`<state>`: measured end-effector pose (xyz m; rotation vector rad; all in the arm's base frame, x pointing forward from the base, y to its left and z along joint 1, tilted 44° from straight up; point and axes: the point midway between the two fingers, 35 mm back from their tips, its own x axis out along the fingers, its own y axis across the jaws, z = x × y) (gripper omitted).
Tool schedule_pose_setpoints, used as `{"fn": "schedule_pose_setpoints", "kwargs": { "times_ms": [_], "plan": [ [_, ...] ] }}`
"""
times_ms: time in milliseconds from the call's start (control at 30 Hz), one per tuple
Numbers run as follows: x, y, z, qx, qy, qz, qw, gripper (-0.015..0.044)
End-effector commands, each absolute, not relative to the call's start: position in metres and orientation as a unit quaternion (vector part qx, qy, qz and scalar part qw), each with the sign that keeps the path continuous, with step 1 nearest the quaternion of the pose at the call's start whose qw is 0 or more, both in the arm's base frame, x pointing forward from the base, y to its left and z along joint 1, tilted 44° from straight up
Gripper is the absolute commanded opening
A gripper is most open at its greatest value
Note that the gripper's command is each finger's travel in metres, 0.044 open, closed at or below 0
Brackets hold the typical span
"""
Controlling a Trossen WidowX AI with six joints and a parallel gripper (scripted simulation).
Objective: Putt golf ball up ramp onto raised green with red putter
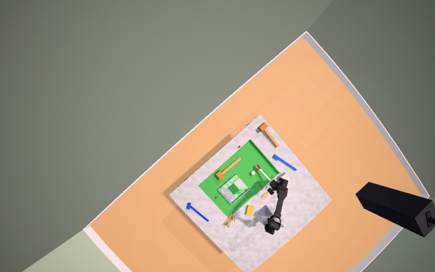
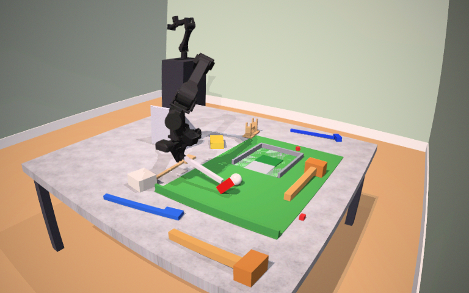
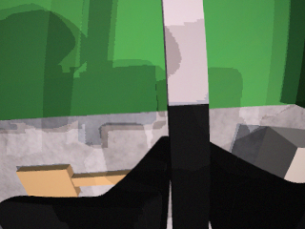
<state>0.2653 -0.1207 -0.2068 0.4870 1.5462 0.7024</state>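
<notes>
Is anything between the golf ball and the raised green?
Nothing lies on the turf between the ball and the green. Only the green's own grey sloped surround lies in that line. The orange mallet lies off to one side.

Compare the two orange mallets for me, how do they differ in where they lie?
One orange mallet lies on the green mat, beside the walled raised green. The other orange mallet lies off the mat, on the grey table top near its front edge in the exterior view. From the exterior view, the mat one's head points away; the table one's head is nearest the camera. Both lie flat, untouched, and share a darker orange block head on a paler handle.
</notes>
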Motion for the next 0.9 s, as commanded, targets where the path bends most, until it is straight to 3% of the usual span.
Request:
{"fn": "schedule_pose_setpoints", "kwargs": {
  "times_ms": [0,400,733,867],
  "plan": [
    [0.268,-0.127,-0.209,0.21,0.676,0.305,0.637,0.0],
    [0.266,-0.119,-0.204,0.213,0.677,0.306,0.635,0.0],
    [0.255,-0.031,-0.121,0.214,0.676,0.308,0.635,0.0],
    [0.253,-0.025,-0.116,0.214,0.676,0.308,0.635,0.0]
  ]
}}
